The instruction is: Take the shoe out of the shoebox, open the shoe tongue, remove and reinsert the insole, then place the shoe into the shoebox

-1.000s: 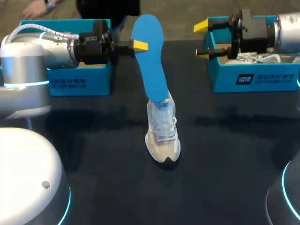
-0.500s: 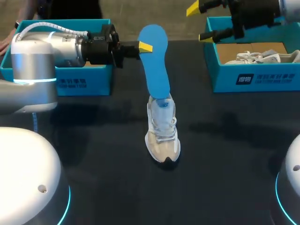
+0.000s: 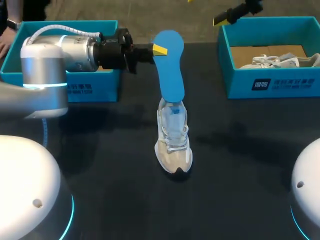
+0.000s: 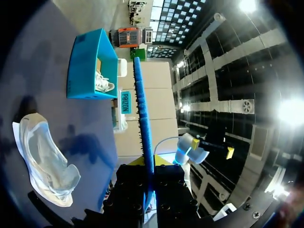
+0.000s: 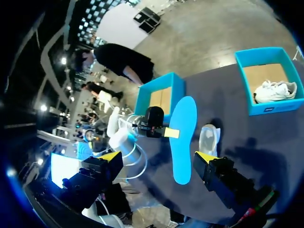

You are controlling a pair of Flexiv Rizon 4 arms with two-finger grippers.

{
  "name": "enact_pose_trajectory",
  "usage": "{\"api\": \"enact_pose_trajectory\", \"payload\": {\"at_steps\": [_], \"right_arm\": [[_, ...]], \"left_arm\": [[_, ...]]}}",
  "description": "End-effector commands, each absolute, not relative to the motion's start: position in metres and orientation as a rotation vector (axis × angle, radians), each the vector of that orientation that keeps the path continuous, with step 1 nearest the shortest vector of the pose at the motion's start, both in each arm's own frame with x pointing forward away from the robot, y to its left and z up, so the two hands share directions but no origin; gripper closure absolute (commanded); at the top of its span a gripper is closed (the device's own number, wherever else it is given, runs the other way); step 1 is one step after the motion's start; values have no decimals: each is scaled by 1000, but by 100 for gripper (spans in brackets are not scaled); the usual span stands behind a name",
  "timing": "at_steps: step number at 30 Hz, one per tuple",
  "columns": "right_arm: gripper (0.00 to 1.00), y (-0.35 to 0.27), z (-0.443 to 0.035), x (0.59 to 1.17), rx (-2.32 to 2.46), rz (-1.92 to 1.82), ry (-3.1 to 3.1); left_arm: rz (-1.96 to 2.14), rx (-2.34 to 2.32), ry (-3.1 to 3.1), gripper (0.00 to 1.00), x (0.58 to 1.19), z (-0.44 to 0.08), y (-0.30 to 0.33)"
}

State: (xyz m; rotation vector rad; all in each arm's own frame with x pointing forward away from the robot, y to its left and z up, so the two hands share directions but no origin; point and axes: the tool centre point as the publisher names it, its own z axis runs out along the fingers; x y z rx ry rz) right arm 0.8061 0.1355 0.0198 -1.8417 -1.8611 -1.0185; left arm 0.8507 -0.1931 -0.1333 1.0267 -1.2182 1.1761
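The blue insole [image 3: 169, 67] is clamped between the fingers of the left gripper [image 3: 158, 49], which is closed on it from the side, near one end. In the left wrist view the insole is seen edge-on, running out from between the fingers. It is held up off the tabletop [image 3: 240, 165]. In the head view its near end overlaps the heel opening of the shoe [image 3: 173, 142], while in the right wrist view the insole is seen beside the shoe rather than in it. Whether the two touch cannot be told.

The shoe is stood on the tabletop below the left gripper and outside both boxes, with its toe turned toward the robot's side. The left shoebox [image 3: 75, 87] lies behind the left gripper, partly covered by the arm. The right shoebox [image 3: 272, 80] is found well ahead of that gripper, and a second shoe [image 3: 280, 61] is laid inside it.

The right gripper [image 5: 156, 156] is held high over the tabletop — its fingers are spread wide with nothing between them. The insole and the shoe lie far below and ahead of it.
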Motion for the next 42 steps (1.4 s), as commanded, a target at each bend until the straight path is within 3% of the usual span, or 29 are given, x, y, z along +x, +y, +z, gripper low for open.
{"api": "enact_pose_trajectory", "payload": {"at_steps": [1, 42], "right_arm": [[0, 142, 27, 808, -2166, -682, -2072], [0, 202, -2, 826, -2250, -228, -2333]], "left_arm": [[1155, 1015, -1215, 100, 857, -136, -195], [1071, 995, -1189, 100, 849, -133, -207]]}}
